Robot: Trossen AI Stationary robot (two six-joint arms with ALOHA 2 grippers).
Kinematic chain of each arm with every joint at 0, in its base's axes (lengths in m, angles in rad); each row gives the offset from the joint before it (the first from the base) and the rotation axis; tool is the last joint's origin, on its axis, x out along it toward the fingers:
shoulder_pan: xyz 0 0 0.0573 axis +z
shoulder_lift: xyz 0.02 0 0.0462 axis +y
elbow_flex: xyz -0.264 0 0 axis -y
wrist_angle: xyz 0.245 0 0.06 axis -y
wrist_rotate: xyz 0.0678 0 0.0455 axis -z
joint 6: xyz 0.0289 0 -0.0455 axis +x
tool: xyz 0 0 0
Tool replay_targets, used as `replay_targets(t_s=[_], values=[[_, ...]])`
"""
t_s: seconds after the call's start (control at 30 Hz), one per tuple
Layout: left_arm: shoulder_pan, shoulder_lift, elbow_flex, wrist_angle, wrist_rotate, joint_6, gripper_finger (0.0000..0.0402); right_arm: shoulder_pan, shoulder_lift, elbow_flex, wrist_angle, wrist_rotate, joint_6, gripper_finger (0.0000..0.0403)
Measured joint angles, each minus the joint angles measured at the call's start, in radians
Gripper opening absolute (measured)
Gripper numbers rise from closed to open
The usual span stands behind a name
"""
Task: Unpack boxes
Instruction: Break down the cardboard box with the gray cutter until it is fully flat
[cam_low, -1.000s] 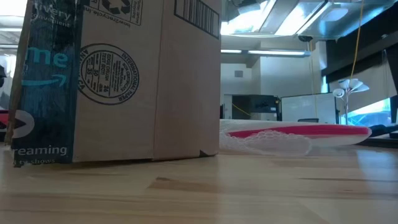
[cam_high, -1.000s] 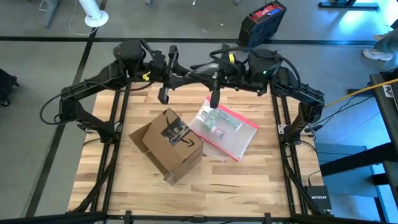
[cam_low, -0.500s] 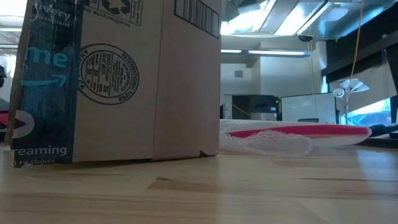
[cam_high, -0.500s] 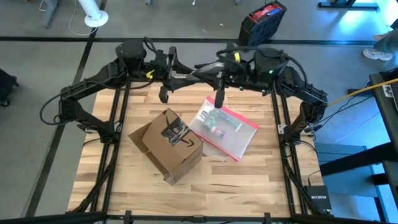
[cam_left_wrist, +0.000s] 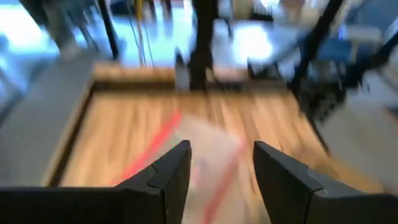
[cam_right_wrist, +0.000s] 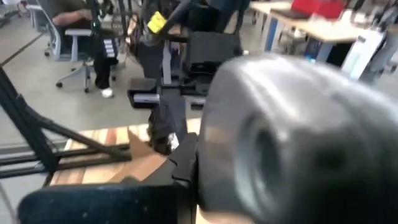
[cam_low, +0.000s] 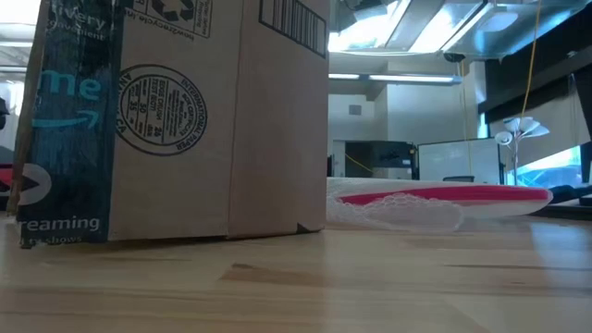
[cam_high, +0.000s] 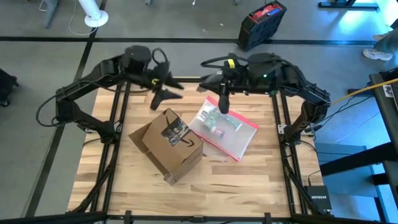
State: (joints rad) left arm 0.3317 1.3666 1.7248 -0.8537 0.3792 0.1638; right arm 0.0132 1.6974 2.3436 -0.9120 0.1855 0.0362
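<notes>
My left gripper hangs in the air just past the far corner of the brown corrugated cardboard shipping box, and in my left wrist view its two dark fingers stand apart with nothing between them, only the wooden slatted table and a blur of plastic beyond. The box sits a little left of the table's middle, turned cornerwise, with a flap hanging open on its left side and the black printed tape strip with its smile-arrow logo running across the top. Just beside it, toward my right arm, lies the clear plastic pouch with the pink-red edge, small items inside; I take that for what came out of the box. My right gripper hovers over the pouch's far end, its fingers closed on a grey, metallic-looking object. By my reckoning the unpacking itself is nearly done, and my left gripper is between grips. If anything is left inside, the next move calls for bringing my left fingers down onto a flap or rim to steady the box.
</notes>
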Motion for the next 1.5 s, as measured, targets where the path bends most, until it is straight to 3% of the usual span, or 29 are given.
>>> replay_targets(t_s=[0.23, 0.5, 0.67, 0.8, 0.9, 1.17, 1.5], values=[[-0.027, 0.011, 0.000, -0.336, 0.007, 0.146, 0.0164, 0.000, 0.000, -0.069, -0.042, 0.004, 0.128, 0.0070], [-0.108, 0.012, 0.000, -0.401, 0.203, 0.220, 0.0164, 0.000, 0.001, -0.232, 0.036, -0.058, 0.253, 0.0071], [-0.168, 0.018, -0.018, -0.403, 0.188, 0.241, 0.0164, 0.000, 0.002, -0.330, 0.206, -0.104, 0.299, 0.0071], [-0.192, 0.027, -0.092, -0.368, 0.075, 0.225, 0.0164, 0.000, 0.002, -0.393, 0.323, -0.112, 0.292, 0.0071], [-0.195, 0.028, -0.147, -0.321, 0.059, 0.183, 0.0164, 0.000, 0.002, -0.441, 0.374, -0.106, 0.291, 0.0071], [-0.207, 0.027, -0.194, -0.271, 0.063, 0.154, 0.0164, 0.044, 0.002, -0.551, 0.478, -0.019, 0.322, 0.0072], [-0.208, 0.029, -0.195, -0.274, 0.101, 0.157, 0.0164, 0.136, 0.016, -0.597, 0.570, 0.250, 0.273, 0.0072]])
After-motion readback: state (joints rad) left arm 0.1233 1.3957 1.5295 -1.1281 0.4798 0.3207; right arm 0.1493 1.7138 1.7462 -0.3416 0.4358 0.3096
